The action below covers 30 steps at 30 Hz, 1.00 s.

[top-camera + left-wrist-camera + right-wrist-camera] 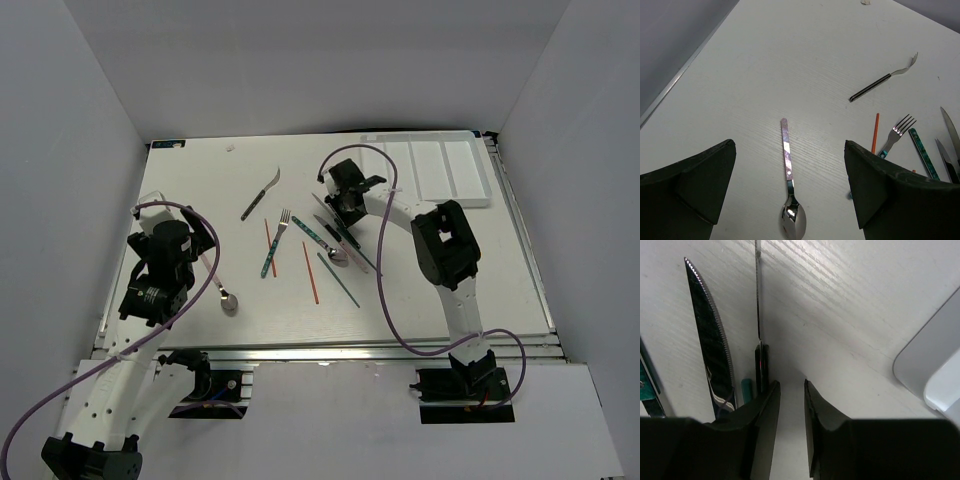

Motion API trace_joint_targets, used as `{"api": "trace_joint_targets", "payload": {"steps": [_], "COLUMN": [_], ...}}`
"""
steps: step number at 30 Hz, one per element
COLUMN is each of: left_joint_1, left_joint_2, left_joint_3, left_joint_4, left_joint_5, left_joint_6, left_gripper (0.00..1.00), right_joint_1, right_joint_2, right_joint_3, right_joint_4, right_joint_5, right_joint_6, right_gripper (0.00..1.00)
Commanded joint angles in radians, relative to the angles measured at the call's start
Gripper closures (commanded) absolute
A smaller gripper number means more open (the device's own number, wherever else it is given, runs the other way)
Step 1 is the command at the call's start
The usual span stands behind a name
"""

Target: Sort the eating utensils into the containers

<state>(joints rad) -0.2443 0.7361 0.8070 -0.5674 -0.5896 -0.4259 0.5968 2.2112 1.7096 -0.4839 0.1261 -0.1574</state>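
A pink-handled spoon [218, 281] lies at the left of the table. My left gripper [197, 238] hangs above it, wide open and empty; in the left wrist view the spoon [788, 175] lies between its fingers [789, 150]. My right gripper [345, 197] is low over the table at the far end of a cluster of knives [345, 240]. Its jaws [791, 390] stand narrowly apart with only bare table between them. A dark-handled knife [761, 365] lies just outside the left finger, and a serrated knife [710, 340] lies left of that. The white compartment tray [430, 170] sits at the back right.
A dark-handled fork [259, 196], a teal-handled fork [276, 243], two red chopsticks [311, 271], a teal-grey chopstick [339, 279] and a teal-handled spoon [322, 240] lie mid-table. The tray's rounded corner [935, 375] shows right of my right gripper. White walls enclose the table.
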Motion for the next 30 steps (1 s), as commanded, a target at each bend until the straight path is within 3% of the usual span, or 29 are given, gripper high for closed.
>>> {"api": "trace_joint_targets", "payload": {"steps": [1,6,14,30], "left_joint_1": [0.004,0.005,0.005,0.005], "left_joint_2": [-0.003,-0.003,0.000,0.003], "left_joint_3": [0.000,0.001,0.001,-0.002], "left_joint_4": [0.012,0.012,0.014,0.017], "left_joint_5": [0.013,0.016,0.022,0.031], "left_joint_6": [0.012,0.012,0.013,0.015], "left_gripper": [0.02,0.02,0.02,0.02], "right_joint_1": [0.000,0.000,0.001,0.021], "right_joint_2": [-0.041,-0.106,-0.162,-0.010], "right_joint_3": [-0.025,-0.039,-0.045,0.065], "right_joint_4": [0.066,0.103,0.100,0.010], "right_joint_5": [0.015,0.076,-0.017,-0.080], "right_joint_6": [0.010,0.050,0.093,0.056], "right_gripper": [0.67,0.66,0.65,0.68]}}
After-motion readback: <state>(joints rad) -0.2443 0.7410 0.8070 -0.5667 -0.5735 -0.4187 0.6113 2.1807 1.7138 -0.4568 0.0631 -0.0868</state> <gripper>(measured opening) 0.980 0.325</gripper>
